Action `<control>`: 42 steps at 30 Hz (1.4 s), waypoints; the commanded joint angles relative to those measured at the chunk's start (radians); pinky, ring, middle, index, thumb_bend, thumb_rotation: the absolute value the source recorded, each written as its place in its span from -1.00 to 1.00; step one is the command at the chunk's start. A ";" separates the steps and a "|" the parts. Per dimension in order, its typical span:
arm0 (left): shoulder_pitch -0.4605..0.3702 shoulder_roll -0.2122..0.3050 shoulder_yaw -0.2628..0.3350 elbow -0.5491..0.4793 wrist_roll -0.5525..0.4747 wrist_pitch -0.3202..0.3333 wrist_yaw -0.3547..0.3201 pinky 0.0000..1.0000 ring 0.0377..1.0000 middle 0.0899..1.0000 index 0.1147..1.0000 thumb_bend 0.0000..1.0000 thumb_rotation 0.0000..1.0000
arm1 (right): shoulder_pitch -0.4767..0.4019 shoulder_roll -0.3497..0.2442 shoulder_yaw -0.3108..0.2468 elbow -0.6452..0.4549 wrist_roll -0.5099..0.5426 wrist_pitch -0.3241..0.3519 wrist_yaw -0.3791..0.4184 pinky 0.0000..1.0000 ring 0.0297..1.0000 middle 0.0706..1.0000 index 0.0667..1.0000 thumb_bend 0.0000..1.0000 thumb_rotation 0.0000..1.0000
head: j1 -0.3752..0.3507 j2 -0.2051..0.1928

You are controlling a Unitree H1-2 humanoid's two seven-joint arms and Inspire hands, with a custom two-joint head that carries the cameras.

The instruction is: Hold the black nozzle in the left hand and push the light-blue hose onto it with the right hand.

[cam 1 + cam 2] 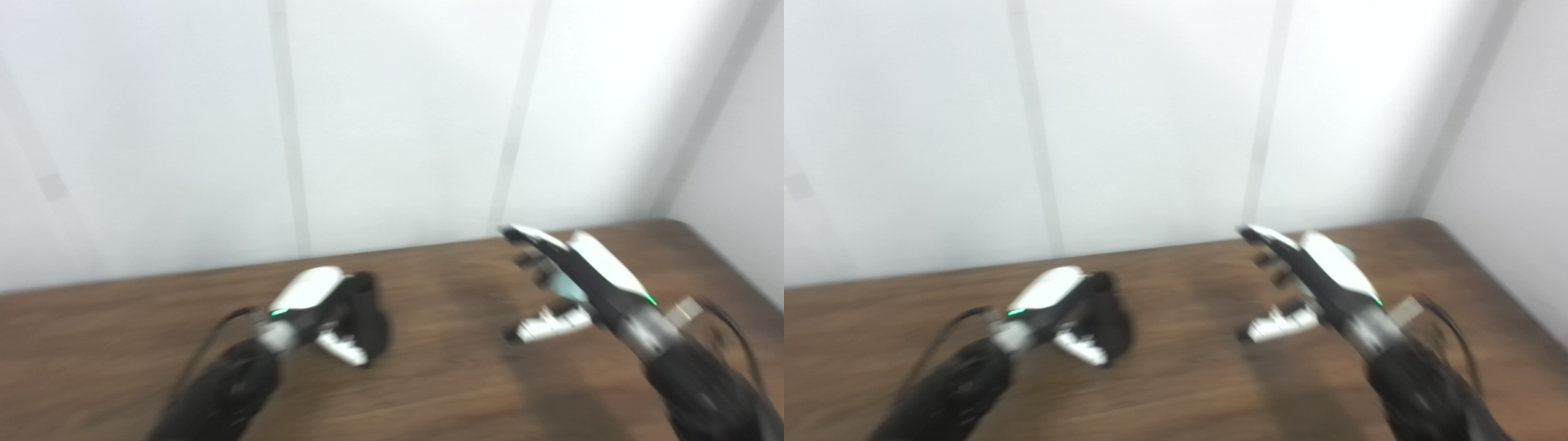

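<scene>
Although both pictures are smeared by motion, the left eye view shows the left robot hand (334, 312) low over the brown counter (441, 392), toward its middle, with its fingers curled round a dark mass that may be the black nozzle (367, 318); the blur leaves it unclear whether that is the nozzle or only the hand's own dark fingers, so I cannot tell its state for certain. The right robot hand (566, 285) hovers above the counter nearer the right edge, fingers spread and thumb out. A pale blue-green patch at its palm may be the light-blue hose (566, 285), but whether the hand is gripping it cannot be told.

In the right eye view the same two robot hands appear, the left robot hand (1072, 315) again bunched around something black, the right robot hand (1304, 278) splayed, with a faint pale-blue trace just behind its back toward the far right corner. The two stand well apart.

As a judgement, the step in hand is reaching the right hand to the light-blue hose. To do it well the left hand should hold the nozzle steady with its tip free and pointing right, while the right hand goes round the hose close to its end and closes on it.

Counted: two robot hands, one counter, at most one nozzle and one hose, neither clearly seen.
</scene>
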 commanded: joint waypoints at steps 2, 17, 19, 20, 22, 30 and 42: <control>0.071 0.036 -0.054 0.028 0.060 -0.011 -0.063 0.77 0.15 -0.15 -0.16 0.05 -1.00 | -0.104 -0.092 -0.021 0.009 -0.047 0.039 0.027 0.24 0.51 0.74 0.76 0.59 -0.59 | -0.075 -0.010; 0.105 0.094 -0.068 0.014 0.042 -0.117 -0.085 0.78 0.13 -0.13 -0.16 0.05 -1.00 | -0.361 -0.234 0.020 0.271 -0.244 0.125 0.223 0.34 0.64 0.76 0.76 0.71 -0.70 | -0.183 -0.049; 0.105 0.094 -0.068 0.024 0.046 -0.122 -0.081 0.79 0.13 -0.14 -0.16 0.05 -1.00 | -0.378 -0.241 0.031 0.317 -0.241 0.125 0.246 0.41 0.72 0.81 0.76 0.72 -0.69 | -0.183 -0.049; 0.105 0.094 -0.067 0.026 0.047 -0.122 -0.080 0.79 0.13 -0.14 -0.16 0.05 -1.00 | -0.383 -0.243 0.036 0.331 -0.241 0.125 0.253 0.43 0.74 0.82 0.76 0.72 -0.69 | -0.182 -0.047; 0.108 0.095 -0.066 0.022 0.047 -0.117 -0.083 0.79 0.13 -0.14 -0.15 0.05 -1.00 | -0.392 -0.248 0.048 0.365 -0.235 0.124 0.268 0.47 0.76 0.83 0.77 0.72 -0.70 | -0.181 -0.046; 0.120 0.097 -0.063 -0.013 0.038 -0.091 -0.107 0.80 0.15 -0.14 -0.15 0.05 -1.00 | -0.428 -0.245 0.090 0.541 -0.139 0.111 0.313 0.67 0.84 0.88 0.78 0.73 -0.67 | -0.170 -0.039; 0.128 0.098 -0.056 -0.016 0.014 -0.087 -0.120 0.80 0.14 -0.12 -0.17 0.05 -1.00 | -0.461 -0.212 0.214 0.672 -0.160 0.112 0.271 0.61 0.77 0.84 0.75 0.80 -0.72 | -0.158 -0.032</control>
